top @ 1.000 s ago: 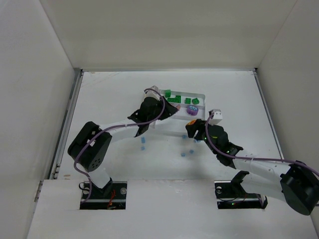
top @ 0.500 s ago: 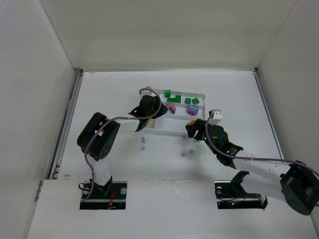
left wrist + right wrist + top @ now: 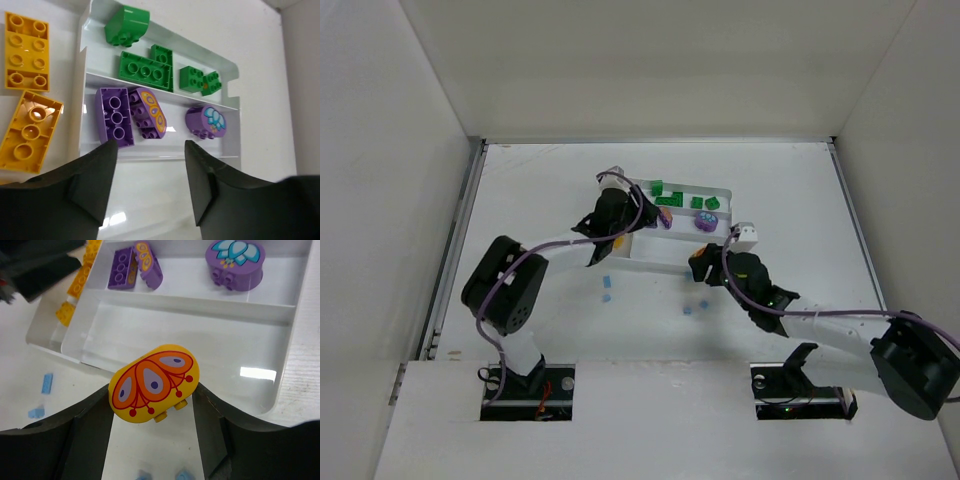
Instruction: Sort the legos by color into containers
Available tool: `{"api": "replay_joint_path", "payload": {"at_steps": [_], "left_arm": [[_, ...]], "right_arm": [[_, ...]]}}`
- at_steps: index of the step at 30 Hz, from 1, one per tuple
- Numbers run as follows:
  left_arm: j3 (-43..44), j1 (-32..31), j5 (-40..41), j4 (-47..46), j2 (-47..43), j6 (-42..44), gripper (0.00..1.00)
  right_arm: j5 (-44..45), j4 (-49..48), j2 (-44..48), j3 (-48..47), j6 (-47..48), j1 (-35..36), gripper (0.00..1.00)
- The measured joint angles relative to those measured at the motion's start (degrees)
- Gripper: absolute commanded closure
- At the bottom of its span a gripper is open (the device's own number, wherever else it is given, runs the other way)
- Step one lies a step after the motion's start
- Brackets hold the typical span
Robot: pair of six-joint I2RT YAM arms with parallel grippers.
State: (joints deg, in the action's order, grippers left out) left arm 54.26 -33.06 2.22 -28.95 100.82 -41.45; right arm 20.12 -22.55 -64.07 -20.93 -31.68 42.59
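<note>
Right gripper (image 3: 154,399): both dark fingers (image 3: 92,427) press the flanks of a yellow oval brick (image 3: 155,381). It has a smooth domed top printed with orange and purple wing shapes, and small studs show at its lower edge. It hangs over the near wall of the white tray (image 3: 294,335), which is glossy moulded plastic with thin dividers. The floor of the near compartment carries a bright glare patch.

Left gripper (image 3: 150,172): fingers spread wide, nothing between them, poised above that same near compartment (matte black wedges, blunt tips).

Middle compartment: a long purple brick (image 3: 116,119) lies against a rounded purple one with a yellow wing print (image 3: 147,112). Apart to the right sits a round purple brick with a pale blue flower (image 3: 206,121).

Far compartment: green bricks (image 3: 146,71), mostly blocky, one curved.

Left of the side divider: three yellow-orange bricks (image 3: 26,52), rectangular.

Tiny light blue bits (image 3: 47,383) lie on the matte table (image 3: 540,200).
</note>
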Motion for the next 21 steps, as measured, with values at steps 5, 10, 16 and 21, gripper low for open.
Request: {"api": "replay_joint_path", "payload": {"at_steps": [5,10,16,21], "left_arm": [[-7.78,1.03,0.13,-1.79,-12.15,1.25,0.54],[-14.45,3.39,0.85,-3.13,-20.72,3.1,0.53],[-22.6,7.45,2.54,-3.19,-26.01,4.61,0.55],[-27.39,11.26,4.52,-4.0,-27.5,4.61,0.55]], "right_arm": [[-0.11,0.24,-3.98,-2.67,0.39,3.45,0.58],[-0.66,0.44,-12.26,-11.26,1.03,5.92,0.58],[-3.43,1.16,-25.44,-25.16,2.05,6.14,0.58],[-5.2,3.56,-37.0,-38.14,2.99,6.1,0.58]]}}
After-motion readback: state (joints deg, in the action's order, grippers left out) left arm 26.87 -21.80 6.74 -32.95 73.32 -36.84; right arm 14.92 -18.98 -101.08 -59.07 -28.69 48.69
